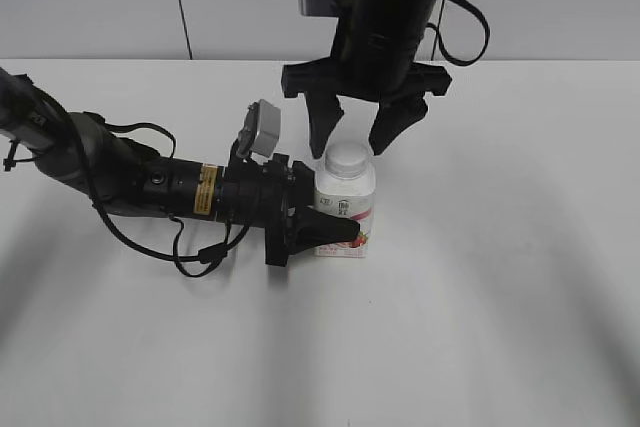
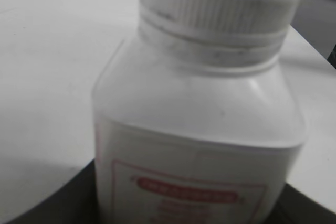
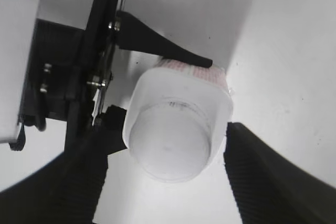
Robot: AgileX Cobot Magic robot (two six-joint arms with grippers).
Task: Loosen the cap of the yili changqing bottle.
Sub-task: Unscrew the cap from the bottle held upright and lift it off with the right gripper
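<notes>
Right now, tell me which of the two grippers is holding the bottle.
The left gripper, lying low along the table, is clamped on the yili changqing bottle; the right gripper hangs open above the cap, touching nothing.

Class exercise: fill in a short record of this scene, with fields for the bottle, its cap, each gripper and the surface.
bottle: yili changqing bottle, upright on the table
cap: cap still on the neck
left gripper: left gripper shut on the bottle's body from the side
right gripper: right gripper open, above, fingers either side of the cap, not touching
surface: white table
</notes>
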